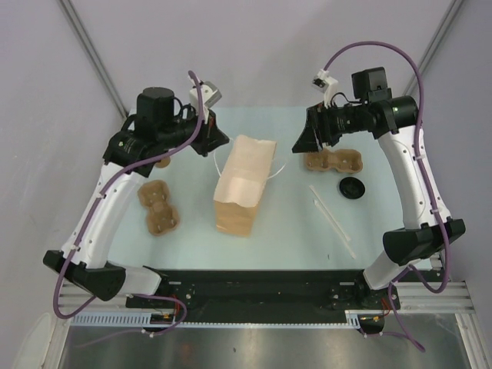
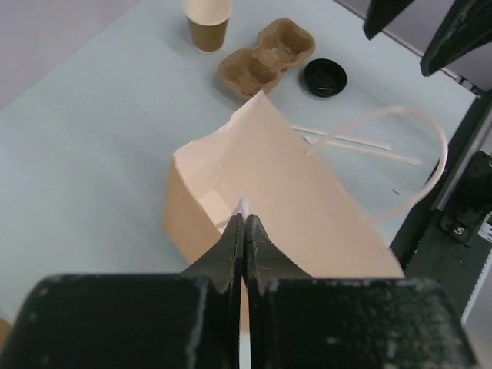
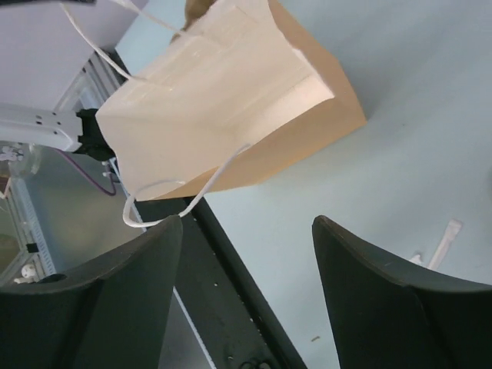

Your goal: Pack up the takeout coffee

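Note:
One kraft paper cup (image 2: 207, 23) stands open, without a lid, at the far side of the table in the left wrist view. A black lid (image 2: 324, 77) lies apart from it, also in the top view (image 1: 352, 187). The other cup is not clearly seen. The brown paper bag (image 1: 242, 184) is upright mid-table. My left gripper (image 1: 213, 141) is shut on the bag's white handle (image 2: 244, 205) at its mouth. My right gripper (image 1: 306, 141) is open and empty, above the table to the right of the bag; the bag's other handle (image 3: 184, 201) hangs near its left finger (image 3: 131, 284).
One cardboard cup carrier (image 1: 332, 161) lies right of the bag and another (image 1: 157, 209) to its left. Two wrapped straws (image 1: 332, 220) lie near right. A brown object (image 1: 163, 161) is half hidden under my left arm. The black base rail (image 1: 254, 288) runs along the near edge.

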